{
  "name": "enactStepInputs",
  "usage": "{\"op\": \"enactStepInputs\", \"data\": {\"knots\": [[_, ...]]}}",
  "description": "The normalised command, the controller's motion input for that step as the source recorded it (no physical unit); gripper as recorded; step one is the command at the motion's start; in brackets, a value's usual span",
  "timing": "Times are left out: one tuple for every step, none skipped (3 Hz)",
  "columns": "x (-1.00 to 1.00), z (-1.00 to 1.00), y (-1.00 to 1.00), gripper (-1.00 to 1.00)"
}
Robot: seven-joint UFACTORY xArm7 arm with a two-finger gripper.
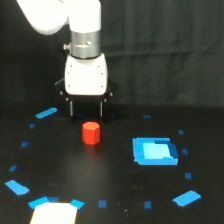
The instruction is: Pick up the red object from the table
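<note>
1. The red object (91,133) sits on the counter (110,195), not yet lifted.
2. The claw (86,108) hangs just behind it, fingers spread, holding nothing.
3. Descent, grasp and lift remain.

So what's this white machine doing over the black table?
A single robot arm hangs its gripper just above and behind a small red block that sits on the black table. The fingers are apart and do not touch the block, so nothing has been picked up yet. A blue square patch lies toward the exterior view's right of the block, and small blue tape marks dot the surface.
</note>
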Motion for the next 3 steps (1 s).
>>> {"op": "enactStepInputs", "data": {"knots": [[0.04, -0.35, -1.0, 1.0], [-0.24, 0.22, -1.0, 0.87], [0.37, -1.0, -1.0, 1.0]]}}
